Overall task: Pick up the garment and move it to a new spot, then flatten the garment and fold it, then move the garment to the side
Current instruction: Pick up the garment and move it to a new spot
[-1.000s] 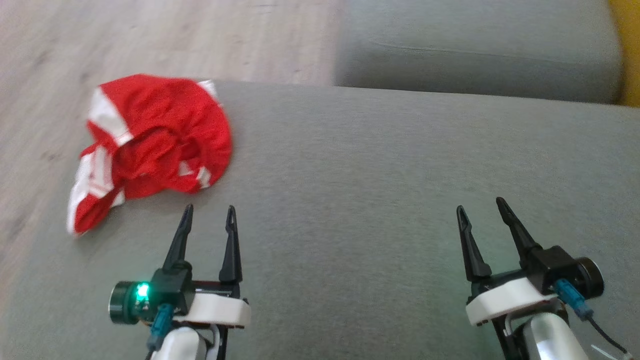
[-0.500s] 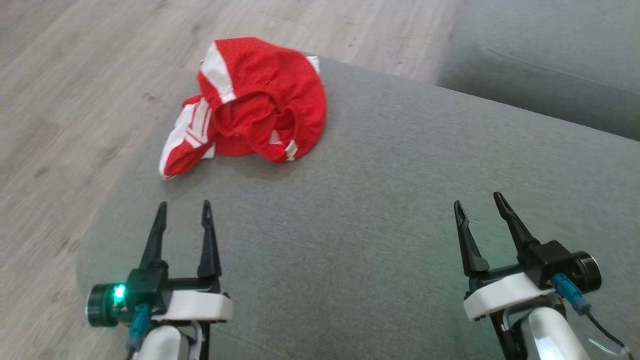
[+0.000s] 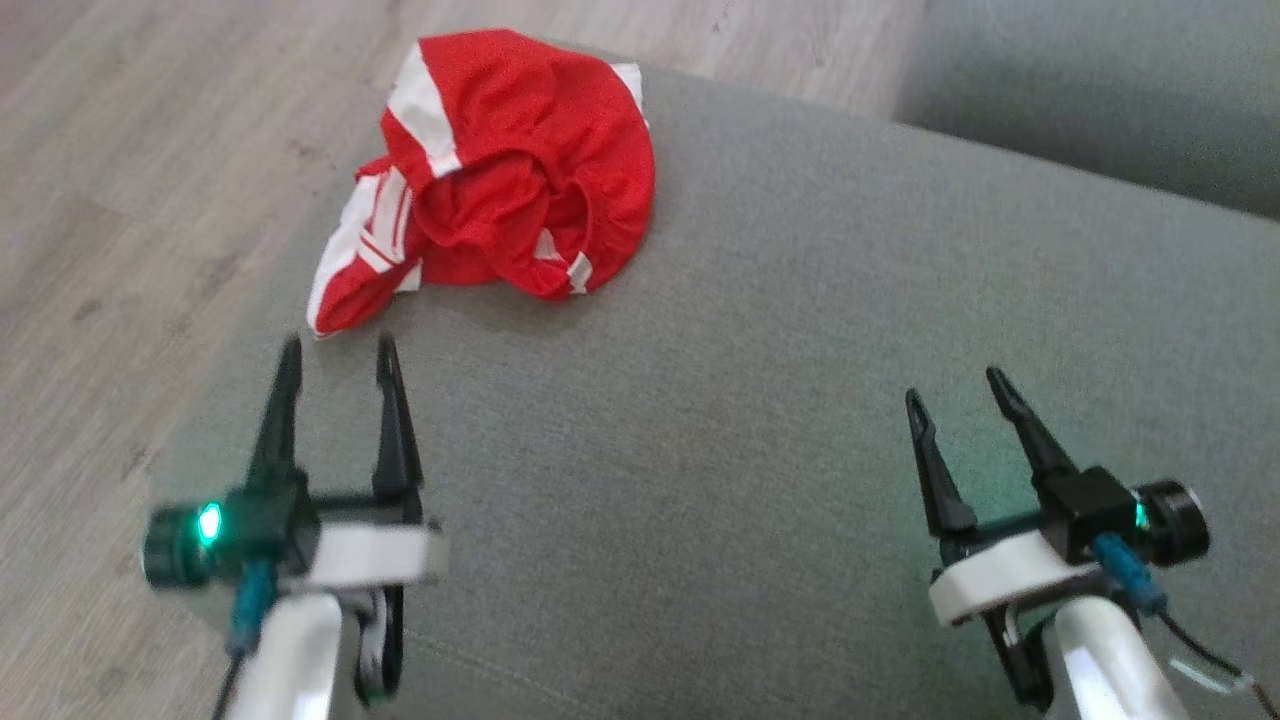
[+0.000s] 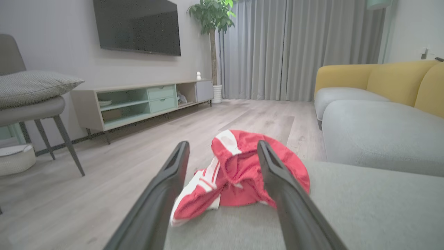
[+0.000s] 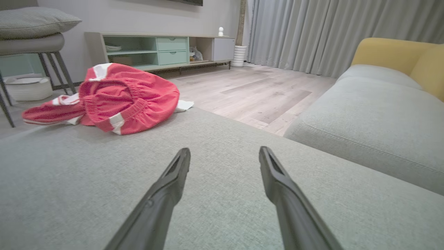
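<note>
Since the garment lies bunched at the sofa's far left edge, just ahead of the left gripper, that one is nearer than the right gripper, and both are open and empty.

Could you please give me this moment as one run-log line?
stage: pre-grasp | garment: crumpled, cushion corner, untouched | left gripper: open, near garment | right gripper: open, empty
</note>
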### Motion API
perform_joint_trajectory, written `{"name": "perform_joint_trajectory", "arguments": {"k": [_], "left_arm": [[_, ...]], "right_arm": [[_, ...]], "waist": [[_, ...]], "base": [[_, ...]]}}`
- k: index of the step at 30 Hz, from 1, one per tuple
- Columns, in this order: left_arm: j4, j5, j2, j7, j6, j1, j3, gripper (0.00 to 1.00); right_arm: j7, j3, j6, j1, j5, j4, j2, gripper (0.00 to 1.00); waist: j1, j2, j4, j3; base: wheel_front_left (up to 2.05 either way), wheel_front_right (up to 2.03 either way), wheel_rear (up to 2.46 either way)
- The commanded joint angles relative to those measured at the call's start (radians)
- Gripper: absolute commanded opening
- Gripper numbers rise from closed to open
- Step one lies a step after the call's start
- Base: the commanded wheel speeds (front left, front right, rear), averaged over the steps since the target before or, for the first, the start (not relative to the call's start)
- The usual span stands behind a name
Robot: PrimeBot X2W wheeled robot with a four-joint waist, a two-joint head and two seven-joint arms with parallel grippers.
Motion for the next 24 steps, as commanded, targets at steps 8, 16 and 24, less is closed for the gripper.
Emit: {"name": "perform_joint_trajectory", "arguments": {"k": [8,16,24], "left_arm": [[0.123,0.037,0.042,-0.009,-0.034,-0.365,0.075,1.00],[0.475,0.029,0.083,0.057,-0.009,-0.617,0.107,1.00],[0.728,0.026,0.124,0.110,0.008,-0.758,0.113,1.00]], "right_arm": [[-0.011,0.006,0.008,-0.119,-0.051,-0.066,-0.085,1.00],[-0.011,0.007,0.008,-0.146,-0.056,-0.084,-0.158,1.00],[-0.011,0.016,0.008,-0.166,-0.055,-0.100,-0.201,1.00]], "waist": [[0.0000,0.0000,-0.067,0.200],[0.0000,0.0000,-0.094,0.305],[0.0000,0.0000,-0.115,0.379]], "base": [[0.00,0.00,0.00],[0.00,0.00,0.00],[0.00,0.00,0.00]]}}
